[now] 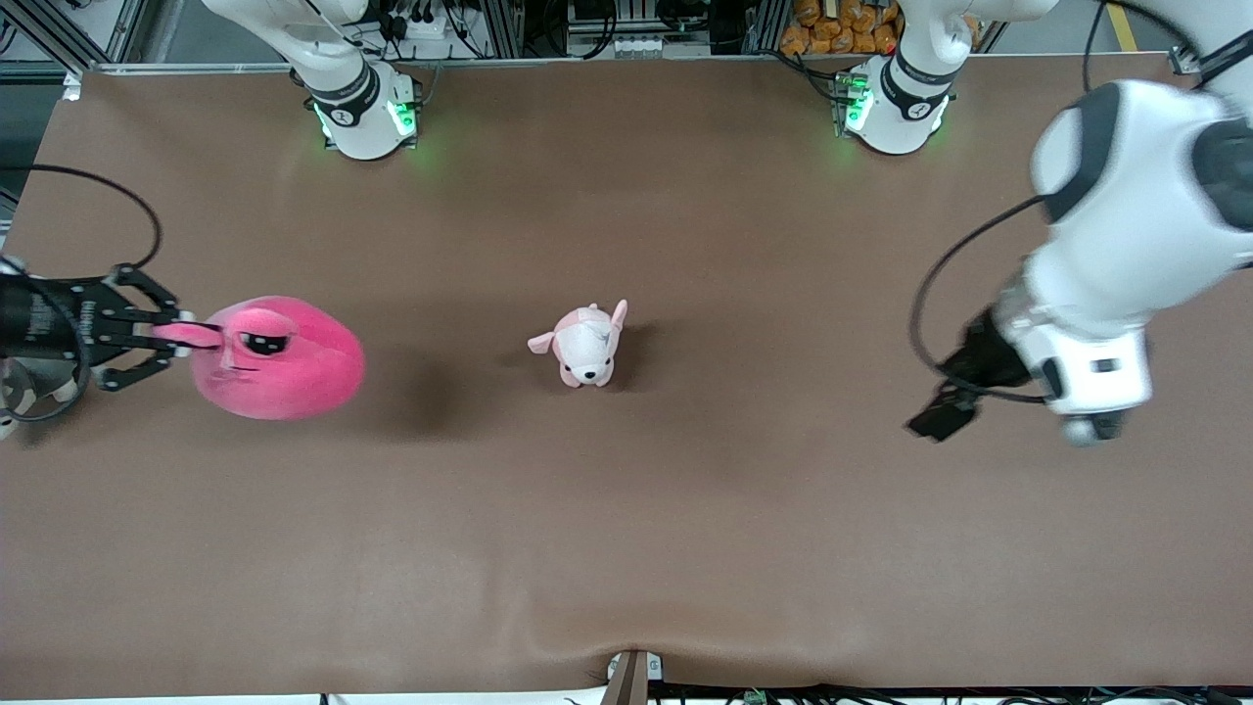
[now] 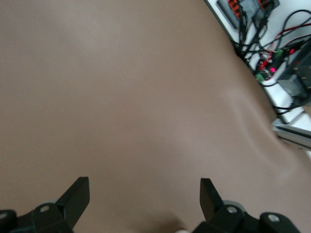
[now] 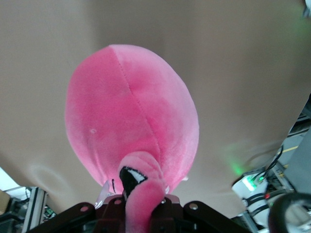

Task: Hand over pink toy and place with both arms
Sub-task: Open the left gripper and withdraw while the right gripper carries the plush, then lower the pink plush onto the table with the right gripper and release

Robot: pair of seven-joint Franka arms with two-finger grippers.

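Observation:
The pink toy (image 1: 279, 359), a round hot-pink plush blob with a dark droopy eye, hangs in the air over the right arm's end of the table. My right gripper (image 1: 181, 335) is shut on its protruding snout. In the right wrist view the toy (image 3: 131, 116) fills the middle and its snout (image 3: 141, 206) is pinched between the black fingers (image 3: 167, 211). My left gripper (image 1: 940, 416) is open and empty, up over the left arm's end of the table. The left wrist view shows its two fingertips (image 2: 145, 196) spread wide over bare brown cloth.
A small pale pink-and-white plush puppy (image 1: 585, 345) sits at the middle of the brown table (image 1: 626, 539). Cables and electronics (image 2: 272, 53) lie off the table's edge near the left arm. The two arm bases (image 1: 364, 113) stand along the table's back edge.

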